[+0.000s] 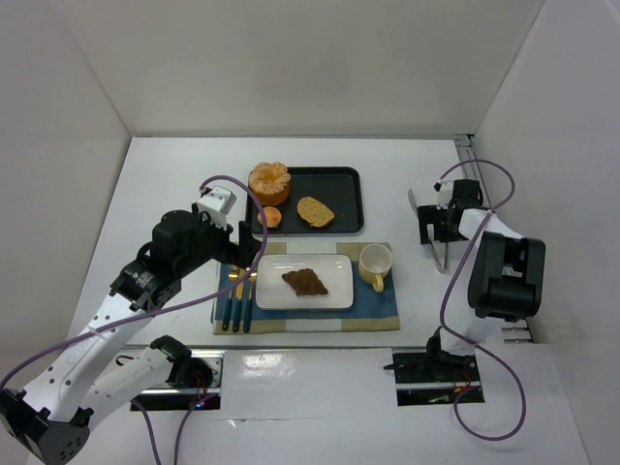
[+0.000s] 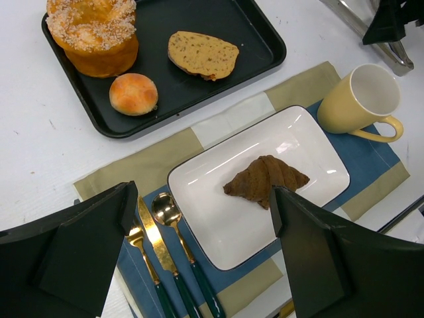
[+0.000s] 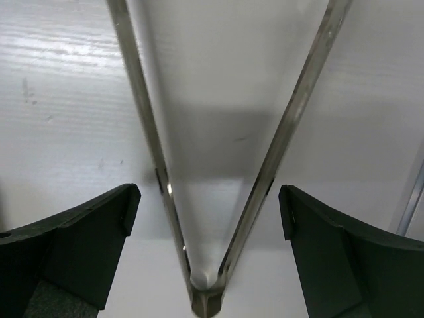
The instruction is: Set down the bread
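The bread [image 1: 304, 282], a dark brown lumpy piece, lies on the white rectangular plate [image 1: 334, 269] on the placemat. In the left wrist view the bread [image 2: 265, 179] sits near the plate's [image 2: 225, 225] middle. My left gripper [image 1: 239, 250] is open and empty above the plate's left end, and its fingers [image 2: 99, 232] stand wide apart in the wrist view, apart from the bread. My right gripper [image 1: 433, 231] is open at the right of the table, straddling metal tongs [image 3: 298, 112] that lie on the white surface without touching them.
A black tray [image 1: 344, 194] behind the plate holds a large orange bun [image 1: 268, 182], a small round bun [image 1: 272, 217] and a tan slice [image 1: 315, 211]. A yellow cup [image 1: 375, 263] stands right of the plate. Gold cutlery [image 1: 235, 295] lies left of it.
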### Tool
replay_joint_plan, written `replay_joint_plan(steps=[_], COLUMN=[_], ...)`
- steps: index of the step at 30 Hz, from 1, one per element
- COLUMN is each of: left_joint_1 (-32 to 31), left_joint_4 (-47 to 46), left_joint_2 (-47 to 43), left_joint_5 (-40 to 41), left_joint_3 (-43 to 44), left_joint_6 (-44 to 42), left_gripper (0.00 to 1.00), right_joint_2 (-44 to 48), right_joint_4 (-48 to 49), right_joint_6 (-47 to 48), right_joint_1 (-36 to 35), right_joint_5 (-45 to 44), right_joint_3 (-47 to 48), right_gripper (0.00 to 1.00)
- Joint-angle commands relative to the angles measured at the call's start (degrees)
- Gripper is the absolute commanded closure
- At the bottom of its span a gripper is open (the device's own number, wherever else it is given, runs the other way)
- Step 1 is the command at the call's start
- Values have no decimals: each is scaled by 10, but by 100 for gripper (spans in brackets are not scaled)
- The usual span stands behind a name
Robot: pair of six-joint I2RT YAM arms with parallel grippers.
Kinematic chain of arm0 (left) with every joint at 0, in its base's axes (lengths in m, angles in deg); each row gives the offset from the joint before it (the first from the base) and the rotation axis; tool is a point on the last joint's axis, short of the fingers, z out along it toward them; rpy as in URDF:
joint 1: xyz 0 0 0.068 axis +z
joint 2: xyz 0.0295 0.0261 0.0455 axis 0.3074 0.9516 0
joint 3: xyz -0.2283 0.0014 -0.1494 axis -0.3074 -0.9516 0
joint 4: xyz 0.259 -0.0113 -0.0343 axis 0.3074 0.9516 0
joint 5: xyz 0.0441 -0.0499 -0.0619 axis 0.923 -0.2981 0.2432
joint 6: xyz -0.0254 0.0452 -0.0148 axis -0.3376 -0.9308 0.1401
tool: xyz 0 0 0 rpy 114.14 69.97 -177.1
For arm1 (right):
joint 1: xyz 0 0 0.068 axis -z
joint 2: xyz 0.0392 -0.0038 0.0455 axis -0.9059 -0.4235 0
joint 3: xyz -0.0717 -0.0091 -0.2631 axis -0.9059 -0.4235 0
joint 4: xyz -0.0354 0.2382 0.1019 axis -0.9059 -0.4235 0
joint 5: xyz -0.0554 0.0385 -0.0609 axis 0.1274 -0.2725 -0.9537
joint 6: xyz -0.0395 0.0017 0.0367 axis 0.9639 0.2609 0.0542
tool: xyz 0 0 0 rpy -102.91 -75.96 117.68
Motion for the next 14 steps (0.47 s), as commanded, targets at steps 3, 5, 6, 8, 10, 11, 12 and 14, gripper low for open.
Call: replay_joint_plan(steps=[3, 5, 6, 8, 10, 11, 12, 14], left_joint_1=[-2, -2, -2, -2, -2, -2, -2, -2], left_joint_4=[-28, -28, -28, -34, -34, -34, -41, -47], left_joint_2=[-4, -4, -4, -4, -4, -4, -4, 2], left_joint_5=[-10, -10, -10, -15, -27, -32, -32, -52], left_joint_3=[0, 0, 0, 0, -5, -5, -5, -12], left_joint_6=[-11, -11, -11, -16, -17, -17, -22, -22], left_gripper=[0, 0, 0, 0, 0, 0, 0, 0], right_joint_2=[133, 165, 191, 217, 268, 286, 302, 335], right_joint_4=[-75, -91, -110, -117, -72, -53, -38, -17], right_joint_6=[14, 14, 14, -4, -44, -89, -103, -112], right_joint_1=[10, 10, 10, 10, 10, 3, -2, -7], right_joint_5=[58, 64, 70, 71, 57, 48, 48, 64], right_joint_3=[13, 21, 29, 48, 43, 36, 36, 28], right_gripper=[0, 0, 0, 0, 0, 0, 0, 0])
